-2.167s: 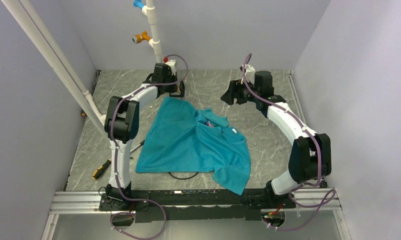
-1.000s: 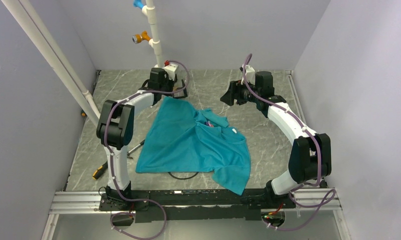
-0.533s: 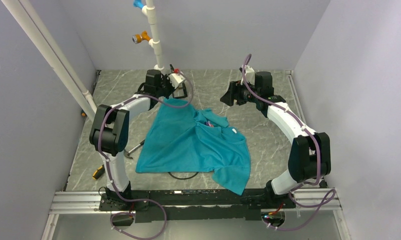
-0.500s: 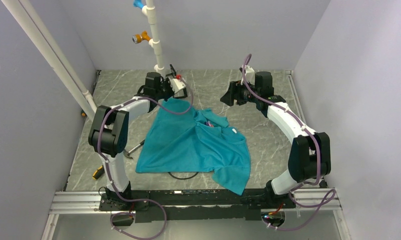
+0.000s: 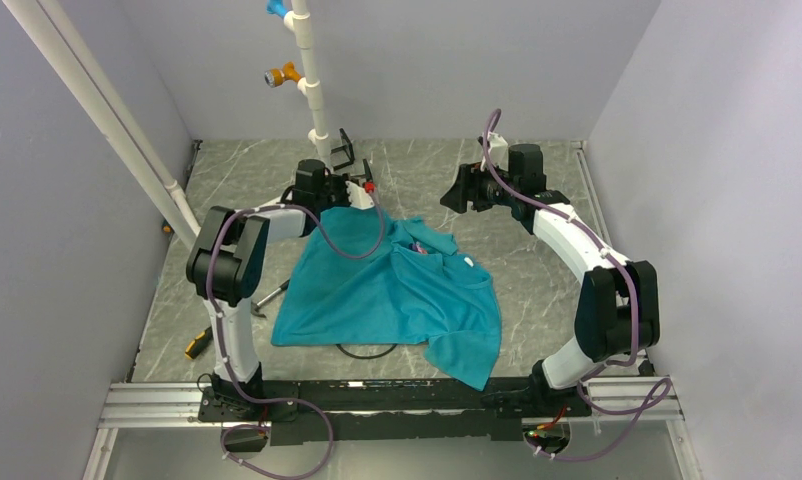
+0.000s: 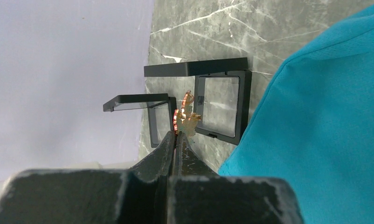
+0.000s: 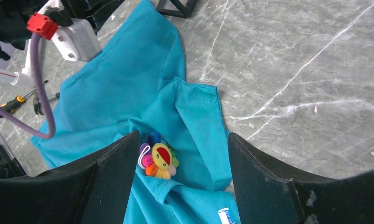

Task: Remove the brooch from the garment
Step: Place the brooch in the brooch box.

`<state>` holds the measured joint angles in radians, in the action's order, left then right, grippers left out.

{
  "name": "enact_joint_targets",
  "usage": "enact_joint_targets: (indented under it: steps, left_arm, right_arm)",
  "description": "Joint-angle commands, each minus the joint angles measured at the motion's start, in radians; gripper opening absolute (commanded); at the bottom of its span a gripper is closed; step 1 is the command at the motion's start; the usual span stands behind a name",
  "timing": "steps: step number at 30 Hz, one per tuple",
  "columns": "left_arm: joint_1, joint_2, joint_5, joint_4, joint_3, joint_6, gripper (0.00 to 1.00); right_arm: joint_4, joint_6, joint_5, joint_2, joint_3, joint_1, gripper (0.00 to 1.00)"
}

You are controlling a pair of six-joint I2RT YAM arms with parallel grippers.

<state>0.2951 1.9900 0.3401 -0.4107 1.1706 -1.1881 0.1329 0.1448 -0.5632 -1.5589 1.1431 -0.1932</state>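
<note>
The teal garment (image 5: 387, 280) lies crumpled mid-table; it also shows in the left wrist view (image 6: 325, 130) and the right wrist view (image 7: 129, 79). A soft toy, a small multicoloured flower with a yellow-and-red centre, sits in a fold by the collar (image 5: 415, 246). My right gripper (image 7: 183, 135) is open and empty, hovering above the garment with the soft toy showing between its fingers, close to the left one. It is just right of centre in the top view (image 5: 455, 192). My left gripper (image 6: 178, 133) is shut on a small orange piece (image 6: 185, 114), off the garment's far corner (image 5: 339, 170).
A black open display box (image 6: 218, 102) lies on the marble just ahead of the left gripper (image 5: 343, 150). A white label (image 7: 227, 215) marks the collar. A screwdriver (image 5: 202, 340) and a hammer lie left of the garment. A white pipe (image 5: 312, 80) stands at the back.
My left gripper has turned and moved from the garment's far corner toward the black box, its wrist swinging right. The right arm and the garment have not moved.
</note>
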Motion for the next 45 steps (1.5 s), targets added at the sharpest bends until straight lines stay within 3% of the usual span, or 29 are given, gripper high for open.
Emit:
enact_joint_targets:
  steps: [1,24,29,43,45]
  left_arm:
    - [0.006,0.051,-0.002,-0.043,0.073,-0.051,0.0]
    - [0.009,0.208,-0.045,-0.095,0.179,-0.138,0.0]
    - [0.01,0.209,-0.042,-0.182,0.142,-0.144,0.0]
    - [0.019,0.21,-0.013,-0.056,0.143,-0.172,0.0]
    - [0.019,0.21,-0.015,-0.042,0.144,-0.174,0.06]
  right_arm:
    - [-0.005,-0.019,-0.026,-0.013,0.03,0.008,0.72]
    - [0.006,-0.024,-0.042,-0.026,0.034,0.017,0.73]
    - [0.011,-0.024,-0.047,-0.031,0.037,0.018,0.73]
    - [0.024,-0.028,-0.046,-0.041,0.049,0.02,0.73]
    - [0.025,-0.031,-0.045,-0.04,0.048,0.02,0.73]
